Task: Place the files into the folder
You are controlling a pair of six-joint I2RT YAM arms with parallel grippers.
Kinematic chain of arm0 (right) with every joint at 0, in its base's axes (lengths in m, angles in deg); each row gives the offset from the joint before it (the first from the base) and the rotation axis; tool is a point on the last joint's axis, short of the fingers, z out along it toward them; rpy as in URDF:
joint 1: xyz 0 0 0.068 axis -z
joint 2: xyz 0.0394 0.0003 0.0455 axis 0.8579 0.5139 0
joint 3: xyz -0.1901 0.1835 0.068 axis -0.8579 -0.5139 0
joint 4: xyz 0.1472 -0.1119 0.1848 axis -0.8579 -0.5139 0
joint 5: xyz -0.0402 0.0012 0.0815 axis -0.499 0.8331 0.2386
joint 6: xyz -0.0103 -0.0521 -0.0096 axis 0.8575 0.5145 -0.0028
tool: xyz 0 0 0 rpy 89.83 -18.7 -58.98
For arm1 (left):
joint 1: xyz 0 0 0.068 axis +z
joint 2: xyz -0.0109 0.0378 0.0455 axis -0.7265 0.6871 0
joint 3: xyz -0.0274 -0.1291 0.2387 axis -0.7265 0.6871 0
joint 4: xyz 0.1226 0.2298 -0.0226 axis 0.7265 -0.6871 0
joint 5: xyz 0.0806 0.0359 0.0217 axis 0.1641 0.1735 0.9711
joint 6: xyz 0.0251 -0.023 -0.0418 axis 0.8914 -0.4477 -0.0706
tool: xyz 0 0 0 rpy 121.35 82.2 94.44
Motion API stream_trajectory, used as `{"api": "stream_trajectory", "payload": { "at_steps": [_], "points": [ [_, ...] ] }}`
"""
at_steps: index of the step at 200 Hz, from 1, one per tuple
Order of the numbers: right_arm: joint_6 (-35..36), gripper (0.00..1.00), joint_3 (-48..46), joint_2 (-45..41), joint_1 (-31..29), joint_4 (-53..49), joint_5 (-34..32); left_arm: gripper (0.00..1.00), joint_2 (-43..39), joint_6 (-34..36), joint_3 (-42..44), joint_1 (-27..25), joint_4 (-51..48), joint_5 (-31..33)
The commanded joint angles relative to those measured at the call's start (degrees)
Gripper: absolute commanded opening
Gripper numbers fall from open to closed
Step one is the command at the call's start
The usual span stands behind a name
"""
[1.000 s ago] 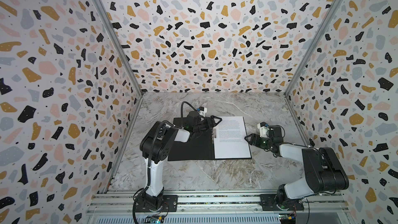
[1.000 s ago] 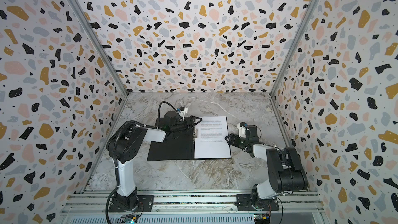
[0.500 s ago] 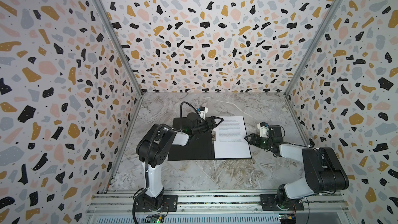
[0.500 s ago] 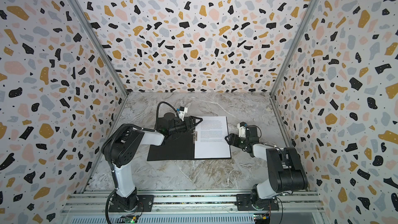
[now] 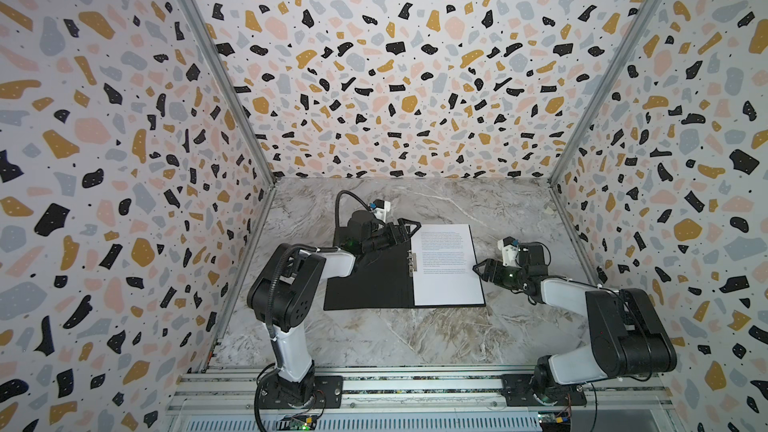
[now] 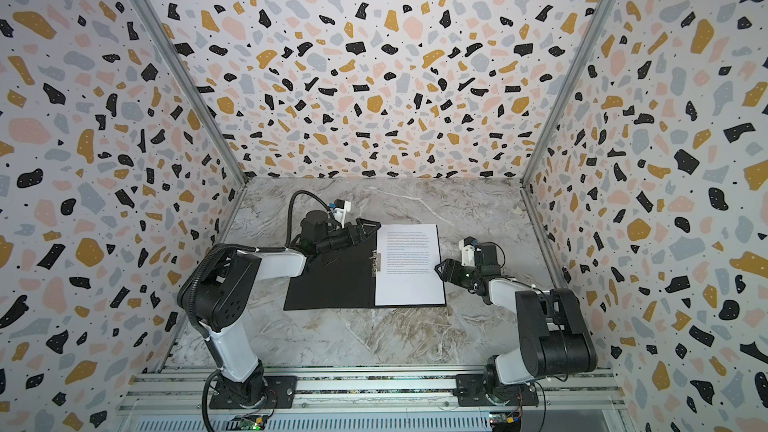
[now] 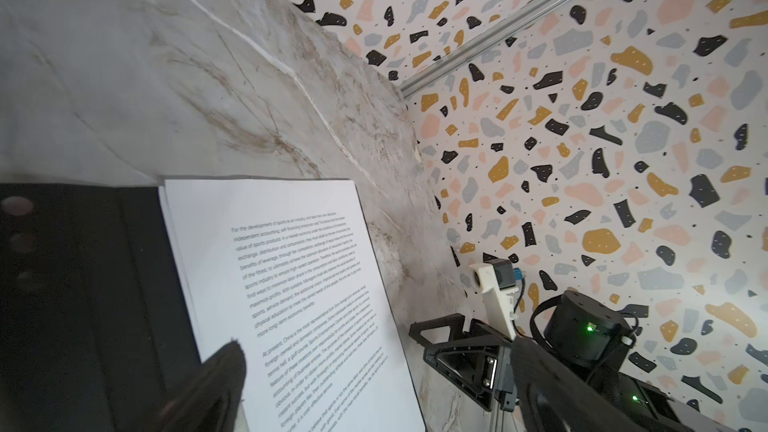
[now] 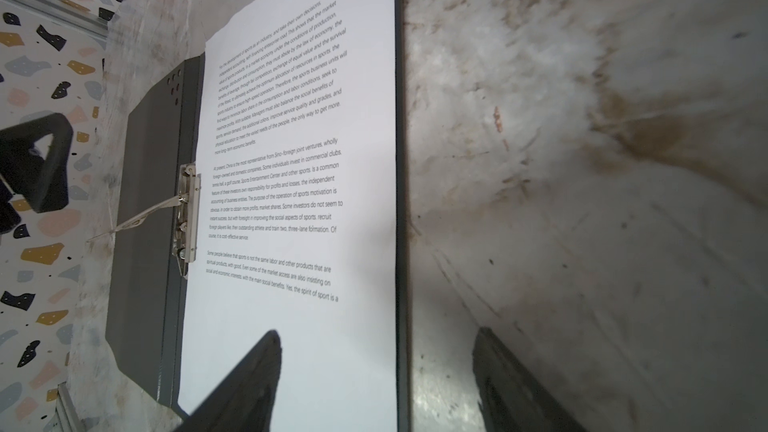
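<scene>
The folder (image 5: 365, 284) (image 6: 328, 284) lies open on the marble table, black inside up, with its metal spine clip (image 5: 412, 261) (image 8: 187, 218) raised. The files (image 5: 446, 268) (image 6: 409, 272) (image 7: 291, 284) (image 8: 291, 160) rest on its right half, the printed text sheet on top. My left gripper (image 5: 411, 230) (image 6: 372, 228) (image 7: 374, 388) hovers open by the files' far left corner, holding nothing. My right gripper (image 5: 477, 272) (image 6: 438, 268) (image 8: 376, 338) stands open, its fingers on either side of the folder's right edge, one finger (image 8: 257, 367) over the paper.
Patterned walls close in the table on three sides, with metal corner posts (image 5: 615, 64). The arms' bases sit on the front rail (image 5: 415, 388). Bare marble (image 5: 415, 334) stretches in front of the folder and behind it.
My left gripper has edged a little toward the files' far corner and its elbow has swung outward. The right arm, folder and files have not moved.
</scene>
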Motion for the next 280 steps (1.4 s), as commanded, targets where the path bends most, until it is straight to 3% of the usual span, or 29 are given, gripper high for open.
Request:
{"api": "stream_trajectory", "payload": {
  "at_steps": [1,51,111,161,280],
  "points": [
    [-0.6,0.73,-0.9,-0.5,0.1,-1.9,-0.5,1.00,0.9,6.5,-2.9,-0.1,-11.1,3.5],
    [-0.2,0.74,-1.0,-0.1,0.1,-1.9,-0.6,0.87,3.5,7.4,-4.3,-0.1,-16.7,5.5],
    [-0.3,0.73,-1.2,0.8,0.1,-1.6,-0.6,0.50,5.7,9.4,-6.1,-0.1,-21.1,6.9],
    [0.0,0.73,-1.2,1.1,0.2,-1.4,-0.8,0.31,8.3,9.1,-7.8,-0.2,-22.7,6.1],
    [0.8,0.73,-0.9,2.2,0.5,-1.1,-0.5,0.20,11.5,7.8,-9.3,-2.1,-25.0,6.6]
  ]
}}
